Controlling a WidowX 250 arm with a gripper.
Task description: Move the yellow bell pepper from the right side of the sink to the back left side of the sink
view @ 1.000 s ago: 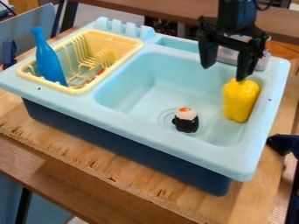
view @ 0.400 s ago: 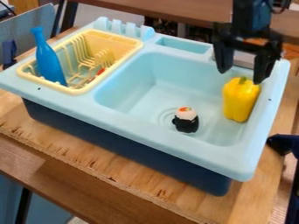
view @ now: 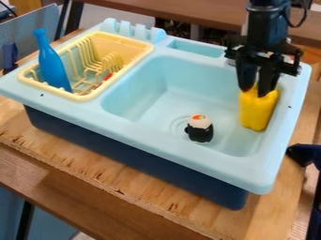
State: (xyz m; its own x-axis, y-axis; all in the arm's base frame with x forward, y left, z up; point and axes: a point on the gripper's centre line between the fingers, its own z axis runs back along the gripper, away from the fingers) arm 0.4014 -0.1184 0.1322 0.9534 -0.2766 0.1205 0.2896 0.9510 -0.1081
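Pepper (view: 255,113) gripped from above

Camera view: your gripper (view: 254,92) is nearly closed, apparently on the top, the part most reachable overhead. It stands upright beside the sink (view: 268,176) wall, which probably steadies it. Sushi piece (view: 201,133) sits well apart, leaving you clearance.
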